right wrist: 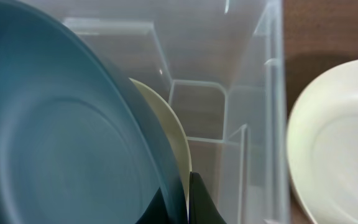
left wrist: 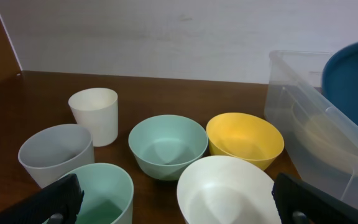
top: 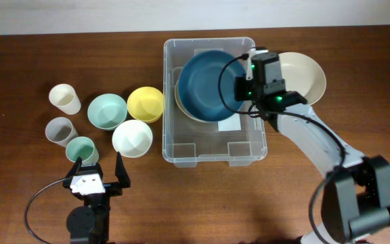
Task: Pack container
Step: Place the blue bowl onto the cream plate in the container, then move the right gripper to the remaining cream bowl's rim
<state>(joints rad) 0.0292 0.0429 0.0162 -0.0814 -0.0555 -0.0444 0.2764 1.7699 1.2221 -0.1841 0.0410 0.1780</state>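
Right gripper (right wrist: 184, 202) is what we've got right up against the lens, jaws clamped on the rim of the blue plate (top: 205, 78). It's tilted inside the container (top: 212, 154), over a cream plate (top: 180, 103). Container sits mid-table, yellow bowl (top: 145, 103) just beside it. Left gripper (top: 99, 166) hangs wide open by the green cup (top: 81, 148).

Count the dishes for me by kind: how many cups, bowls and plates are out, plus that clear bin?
Cups: 3 (cream cup, grey cup, green cup)
Bowls: 3 (mint bowl, yellow bowl, white bowl)
Plates: 3 (blue plate, inner cream plate, outer cream plate)
Container: 1
Total: 10
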